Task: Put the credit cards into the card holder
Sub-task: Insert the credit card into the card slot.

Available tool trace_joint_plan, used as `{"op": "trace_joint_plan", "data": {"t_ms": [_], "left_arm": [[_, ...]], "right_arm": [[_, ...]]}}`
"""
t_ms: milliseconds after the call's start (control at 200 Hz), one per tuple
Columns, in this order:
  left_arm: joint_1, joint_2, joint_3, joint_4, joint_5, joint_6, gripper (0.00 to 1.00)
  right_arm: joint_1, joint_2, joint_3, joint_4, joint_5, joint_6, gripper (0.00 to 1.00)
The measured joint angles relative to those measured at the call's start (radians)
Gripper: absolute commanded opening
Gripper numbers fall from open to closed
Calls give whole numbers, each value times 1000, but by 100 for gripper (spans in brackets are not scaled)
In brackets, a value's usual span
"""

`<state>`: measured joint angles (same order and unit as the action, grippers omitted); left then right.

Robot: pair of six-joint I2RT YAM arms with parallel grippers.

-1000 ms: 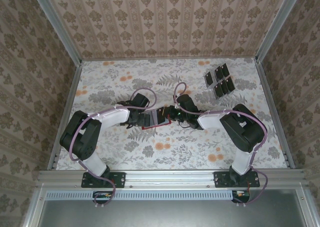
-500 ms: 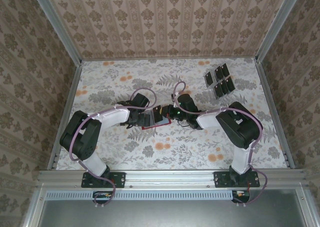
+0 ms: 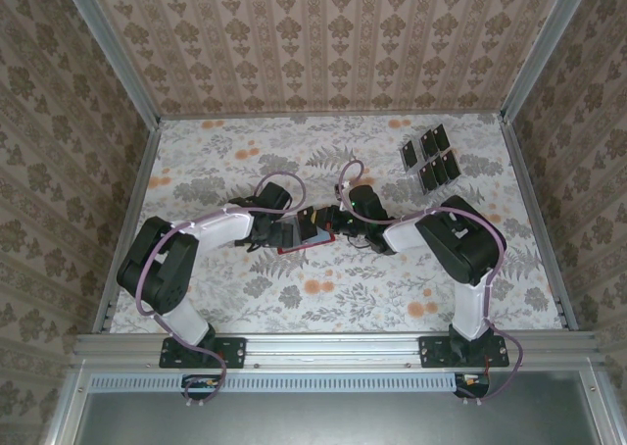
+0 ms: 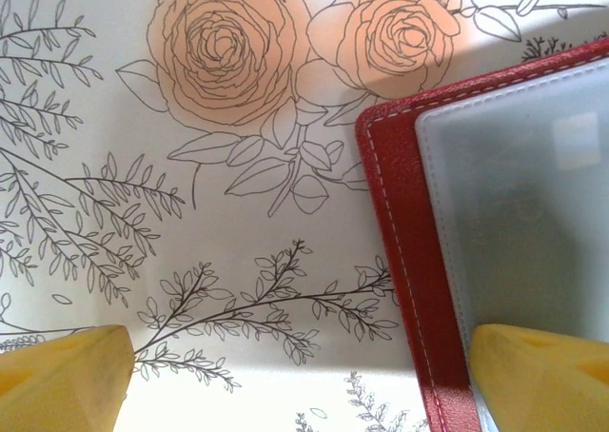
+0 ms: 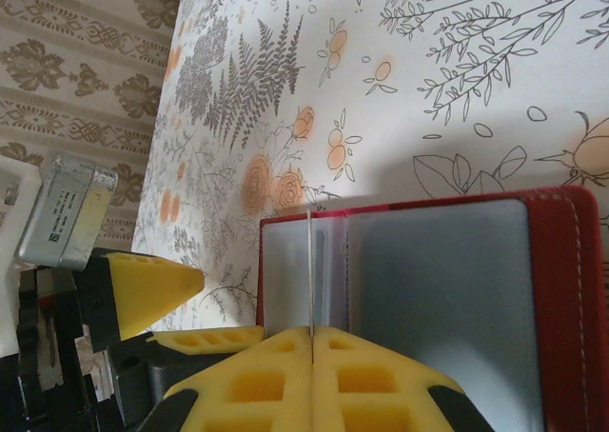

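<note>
One card (image 5: 310, 270), apparently, between the right jaws

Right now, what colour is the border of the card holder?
Red with pale stitching. The card holder's border shows best in the left wrist view.

Six black credit cards (image 3: 429, 149) in a cluster; one red card holder (image 3: 315, 235).

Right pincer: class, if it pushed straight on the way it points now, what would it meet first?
Probably the open red wallet: the shut right pincer, pinching what looks like a card edge-on, aims at its grey inside pocket. Depth is unclear.
</note>
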<state>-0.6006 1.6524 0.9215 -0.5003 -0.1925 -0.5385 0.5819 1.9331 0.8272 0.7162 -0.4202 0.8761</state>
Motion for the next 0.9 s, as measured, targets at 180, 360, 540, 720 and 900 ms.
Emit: {"op": "trace_joint_plan", "data": {"t_ms": [180, 360, 540, 720, 900], "left_arm": [[0, 0, 2, -4, -6, 0, 100], [0, 0, 2, -5, -7, 0, 100], [0, 0, 2, -5, -7, 0, 100], [0, 3, 4, -8, -7, 0, 100], [0, 4, 10, -14, -7, 0, 100]], "right_arm": [[-3, 21, 0, 21, -8, 18, 0], [-4, 29, 0, 41, -15, 26, 0], [-5, 37, 0, 47, -38, 34, 0], [-9, 54, 0, 55, -58, 42, 0], [-20, 71, 0, 72, -83, 45, 0]]}}
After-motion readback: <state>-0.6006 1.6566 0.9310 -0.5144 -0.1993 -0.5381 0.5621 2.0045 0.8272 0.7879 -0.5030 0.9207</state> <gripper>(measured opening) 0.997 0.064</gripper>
